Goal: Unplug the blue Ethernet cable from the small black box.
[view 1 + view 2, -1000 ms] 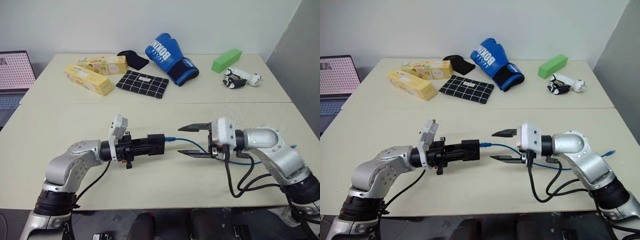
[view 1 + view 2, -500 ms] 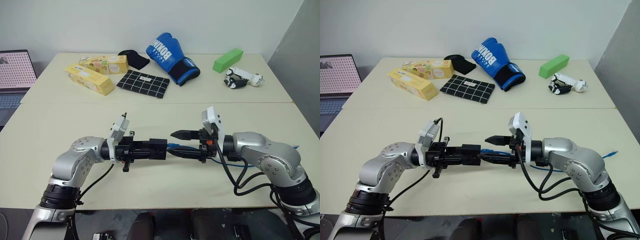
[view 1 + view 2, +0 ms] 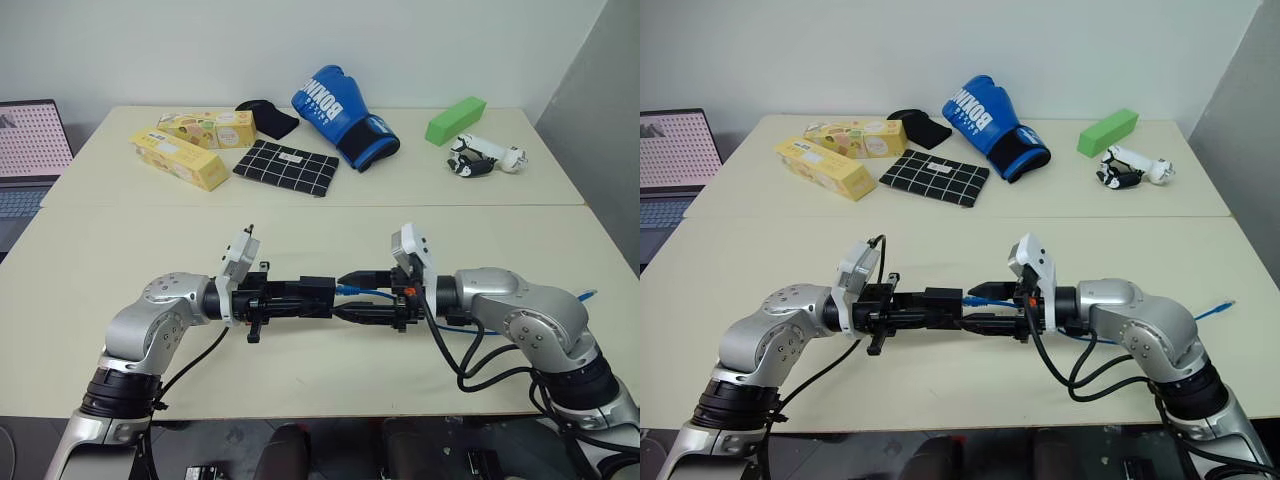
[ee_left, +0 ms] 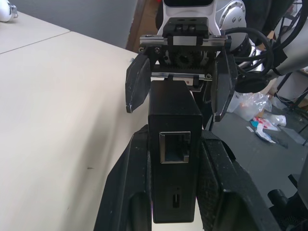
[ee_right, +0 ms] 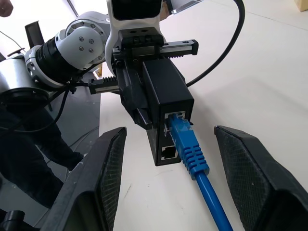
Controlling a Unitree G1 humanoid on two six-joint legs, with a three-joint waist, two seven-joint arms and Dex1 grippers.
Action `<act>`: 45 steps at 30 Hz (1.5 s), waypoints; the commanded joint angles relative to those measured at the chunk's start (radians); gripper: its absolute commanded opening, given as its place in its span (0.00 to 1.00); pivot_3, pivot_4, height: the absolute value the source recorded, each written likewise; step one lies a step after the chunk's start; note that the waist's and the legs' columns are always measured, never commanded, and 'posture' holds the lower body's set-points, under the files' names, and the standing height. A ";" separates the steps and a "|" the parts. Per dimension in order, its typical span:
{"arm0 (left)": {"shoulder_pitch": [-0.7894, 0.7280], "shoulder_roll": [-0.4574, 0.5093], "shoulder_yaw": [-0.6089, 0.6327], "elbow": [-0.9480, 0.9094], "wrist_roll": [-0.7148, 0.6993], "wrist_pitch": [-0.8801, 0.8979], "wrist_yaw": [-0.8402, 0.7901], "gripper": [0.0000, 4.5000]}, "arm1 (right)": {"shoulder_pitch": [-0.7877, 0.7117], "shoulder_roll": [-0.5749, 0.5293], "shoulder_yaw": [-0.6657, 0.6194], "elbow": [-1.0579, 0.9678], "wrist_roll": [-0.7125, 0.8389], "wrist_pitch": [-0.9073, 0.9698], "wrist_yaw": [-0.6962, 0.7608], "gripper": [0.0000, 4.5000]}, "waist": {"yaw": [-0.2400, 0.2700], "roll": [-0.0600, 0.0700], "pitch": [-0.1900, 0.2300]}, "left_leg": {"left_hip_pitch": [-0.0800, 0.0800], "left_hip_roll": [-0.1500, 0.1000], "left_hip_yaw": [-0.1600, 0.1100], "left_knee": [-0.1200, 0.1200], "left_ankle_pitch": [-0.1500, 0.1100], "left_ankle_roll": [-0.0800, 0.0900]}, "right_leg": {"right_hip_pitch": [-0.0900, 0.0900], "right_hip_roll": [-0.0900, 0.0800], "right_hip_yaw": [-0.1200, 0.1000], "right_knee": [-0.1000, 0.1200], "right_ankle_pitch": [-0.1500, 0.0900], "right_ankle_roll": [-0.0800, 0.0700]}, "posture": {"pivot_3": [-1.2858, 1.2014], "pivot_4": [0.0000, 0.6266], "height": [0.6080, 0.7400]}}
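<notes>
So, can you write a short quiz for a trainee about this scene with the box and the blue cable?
1. True or false: the cable is already out of the box.
2. Which gripper holds the box: A. left, B. right, C. neither?
3. Fill in: the right gripper's jaws stand open, one on each side of the ____.

Key:
1. False. In the right wrist view the plug still sits in the port.
2. A. The left gripper is shut on the box.
3. Plug (cable end); the jaws do not touch it.
</notes>
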 commanded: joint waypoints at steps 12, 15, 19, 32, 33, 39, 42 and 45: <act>0.004 0.013 0.019 -0.039 -0.010 0.001 -0.013 0.18 | -0.044 -0.004 -0.055 0.020 0.029 0.045 0.103 0.16 | 0.000 0.000 0.000 | 0.000 0.000 0.000 0.000 0.000 0.000 | 0.000 0.000 0.000 0.000 0.000 0.000 | 0.52 0.24 1.00; 0.007 0.016 0.019 -0.032 -0.007 -0.003 -0.023 0.18 | -0.046 -0.007 -0.056 0.025 0.031 0.054 0.125 0.16 | 0.000 0.000 0.000 | 0.000 0.000 0.000 0.000 0.000 0.000 | 0.000 0.000 0.000 0.000 0.000 0.000 | 0.52 0.24 1.00; 0.014 0.021 0.021 -0.031 -0.007 -0.003 -0.037 0.18 | -0.047 -0.018 -0.051 0.026 0.026 0.058 0.156 0.16 | 0.000 0.000 0.000 | 0.000 0.000 0.000 0.000 0.000 0.000 | 0.000 0.000 0.000 0.000 0.000 0.000 | 0.52 0.24 1.00; 0.041 0.020 0.027 -0.047 -0.009 -0.006 -0.043 0.18 | -0.040 0.003 -0.080 0.005 0.053 0.087 0.153 0.42 | 0.000 0.000 0.000 | 0.000 0.000 0.000 0.000 0.000 0.000 | 0.000 0.000 0.000 0.000 0.000 0.000 | 0.52 0.24 1.00; 0.040 0.019 0.026 -0.045 -0.008 -0.008 -0.043 0.18 | -0.035 0.003 -0.091 -0.001 0.074 0.104 0.149 0.47 | 0.000 0.000 0.000 | 0.000 0.000 0.000 0.000 0.000 0.000 | 0.000 0.000 0.000 0.000 0.000 0.000 | 0.52 0.24 1.00; 0.041 0.009 0.027 -0.031 -0.011 -0.017 -0.042 0.18 | 0.029 0.013 -0.135 -0.043 0.132 0.157 0.084 0.47 | 0.000 0.000 0.000 | 0.000 0.000 0.000 0.000 0.000 0.000 | 0.000 0.000 0.000 0.000 0.000 0.000 | 0.52 0.24 1.00; 0.041 0.004 0.027 -0.027 -0.016 -0.018 -0.042 0.18 | 0.049 0.040 -0.131 -0.046 0.110 0.143 0.034 0.47 | 0.000 0.000 0.000 | 0.000 0.000 0.000 0.000 0.000 0.000 | 0.000 0.000 0.000 0.000 0.000 0.000 | 0.52 0.24 1.00; 0.040 -0.002 0.028 -0.027 -0.022 -0.014 -0.039 0.18 | 0.060 0.059 -0.118 -0.048 0.084 0.124 0.006 0.47 | 0.000 0.000 0.000 | 0.000 0.000 0.000 0.000 0.000 0.000 | 0.000 0.001 0.000 0.000 0.000 0.000 | 0.52 0.24 1.00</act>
